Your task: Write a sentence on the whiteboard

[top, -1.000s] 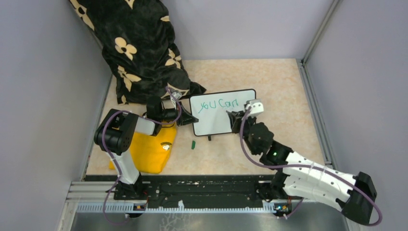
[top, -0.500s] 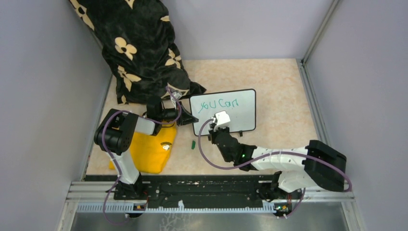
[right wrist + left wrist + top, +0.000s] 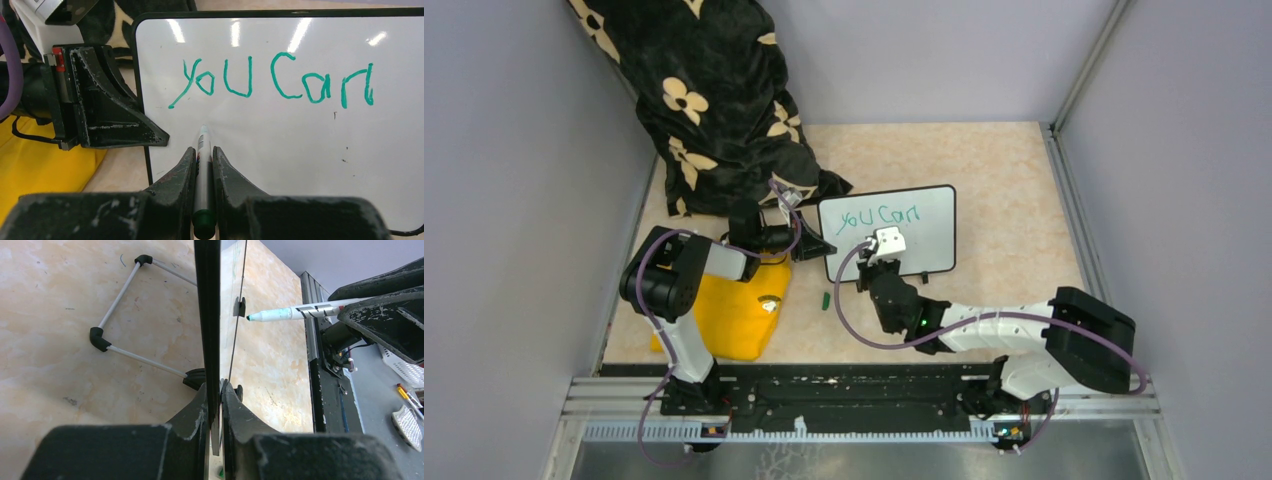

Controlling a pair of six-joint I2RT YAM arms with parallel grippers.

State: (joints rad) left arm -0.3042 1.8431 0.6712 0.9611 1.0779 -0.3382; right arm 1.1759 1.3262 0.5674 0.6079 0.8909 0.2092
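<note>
Where grey walls (image 3: 514, 200) enclose beige tabletop (image 3: 1004, 190), whiteboard (image 3: 921, 240) standing upright

The whiteboard (image 3: 310, 170) carries the sentence (image 3: 272, 82) in green handwritten marker, a single line across its upper part. It reads "you can": "you" starts near the board's left edge and "can" runs toward its right edge.
</note>
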